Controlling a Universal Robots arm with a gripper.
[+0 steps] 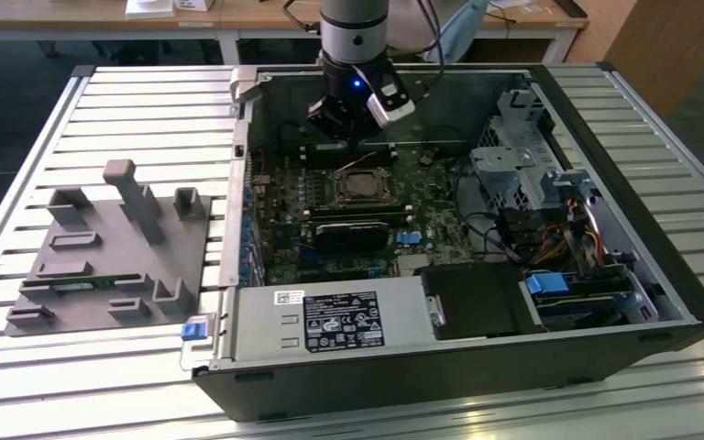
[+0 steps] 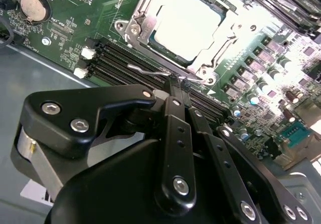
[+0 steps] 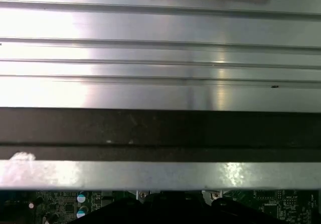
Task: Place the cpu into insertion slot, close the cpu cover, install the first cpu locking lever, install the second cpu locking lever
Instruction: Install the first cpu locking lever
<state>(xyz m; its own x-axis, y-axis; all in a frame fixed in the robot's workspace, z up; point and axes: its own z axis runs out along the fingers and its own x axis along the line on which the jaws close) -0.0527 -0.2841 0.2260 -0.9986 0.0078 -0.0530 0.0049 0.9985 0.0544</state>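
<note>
1. Starting on the exterior view's left, a grey fixture (image 1: 114, 247) lies well apart from the slot (image 1: 362, 186), outside the open case (image 1: 682, 302).
2. Next comes the gripper (image 1: 349, 136), hanging inside the case just beside the slot, on its far side in the exterior view.
3. In the second wrist view the cpu (image 2: 188, 20) sits flat in the slot, its pale face showing through the window of the cover (image 2: 223, 35), which looks to be lying down over it.
4. A thin wire lever (image 2: 148, 69) runs along the slot's edge, between the slot and the memory slots (image 2: 120, 63).
5. The gripper's (image 2: 175, 83) fingers are pressed together with no gap, their tip beside the lever's middle. I cannot tell whether they touch it.
6. By my reading, seating the cpu and closing the cover are done, and the first lever is the step in hand.
7. That step likely calls for a steady push down and sideways, so the wire tucks under its catch without slipping off the narrow tip.
8. On the exterior view's right, a drive cage (image 1: 511, 165) stands well apart from the slot.
</note>
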